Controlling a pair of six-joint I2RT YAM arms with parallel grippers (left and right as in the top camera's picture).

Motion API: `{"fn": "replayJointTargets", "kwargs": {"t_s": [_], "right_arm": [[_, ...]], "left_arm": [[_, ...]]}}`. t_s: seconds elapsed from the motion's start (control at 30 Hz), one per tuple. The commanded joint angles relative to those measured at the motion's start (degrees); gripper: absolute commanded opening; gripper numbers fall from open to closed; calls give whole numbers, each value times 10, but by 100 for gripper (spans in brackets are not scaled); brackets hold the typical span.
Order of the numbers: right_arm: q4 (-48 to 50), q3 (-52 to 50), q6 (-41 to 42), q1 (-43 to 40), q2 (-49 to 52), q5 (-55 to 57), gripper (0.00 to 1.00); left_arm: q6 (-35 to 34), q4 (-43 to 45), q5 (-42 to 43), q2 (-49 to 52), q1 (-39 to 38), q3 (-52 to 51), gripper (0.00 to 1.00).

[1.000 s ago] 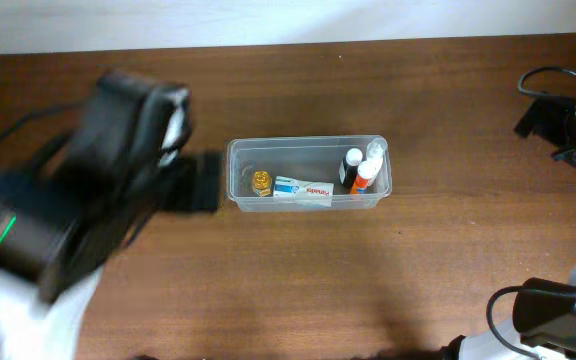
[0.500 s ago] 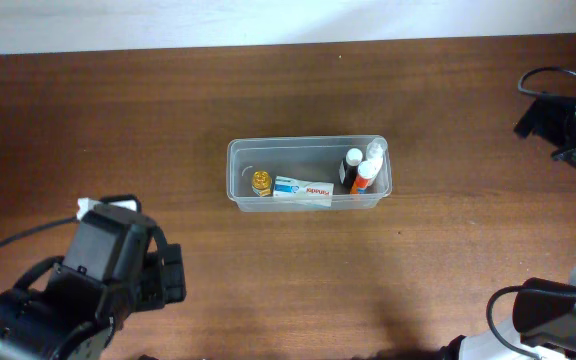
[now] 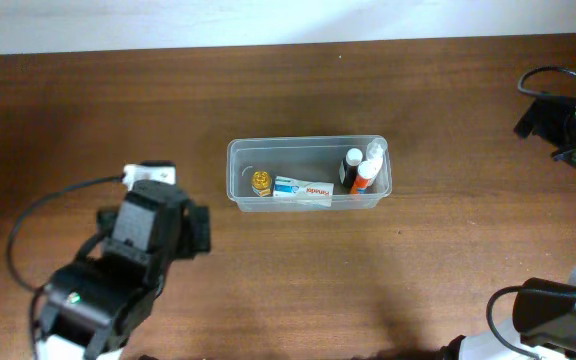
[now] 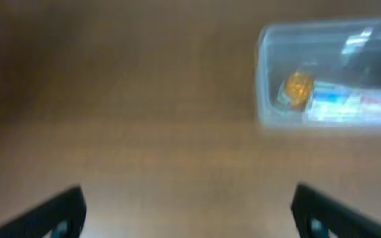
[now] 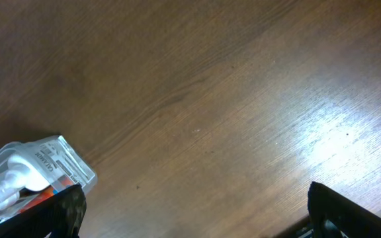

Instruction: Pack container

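Observation:
The container (image 3: 308, 146) is a clear rectangular tub at the table's middle. In it lie a small amber bottle (image 3: 260, 182), a toothpaste box (image 3: 303, 190), a black bottle with a white cap (image 3: 351, 166) and a white and orange bottle (image 3: 368, 172). My left gripper (image 3: 199, 228) hangs to the front left of the tub, apart from it. In the blurred left wrist view its fingers (image 4: 187, 211) are wide apart and empty, with the container (image 4: 329, 119) at the upper right. My right gripper (image 5: 197, 215) is open and empty over bare wood, with the container's corner (image 5: 68, 165) at the lower left.
Black equipment and cables (image 3: 558, 110) sit at the table's right edge. The right arm's body (image 3: 558, 310) shows at the front right corner. The table is dark brown wood (image 3: 298, 290).
The left arm swung away from the container's left end to the front left corner, then came back a little toward the tub. The container and its contents have not moved.

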Motion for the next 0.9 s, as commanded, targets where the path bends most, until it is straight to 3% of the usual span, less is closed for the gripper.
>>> {"fn": "replayJointTargets", "kwargs": {"t_s": [0.0,0.27,0.37,0.6,0.87], "right_arm": [[0,7,7,-3,-3,3,98],[0,7,7,-3,-3,3,98],[0,7,7,-3,-3,3,99],[0,7,7,-3,-3,3,98],[0,7,7,-3,-3,3,98]], "left_arm": [[58,108,16,-29,16,-90,99],[108,311,148,-178,108,-278,99],[110,343,183,-238,143,-331,99],[193,404,258,-377,188,-434,99],[193,553,299,-471,224,-553,99]]}}
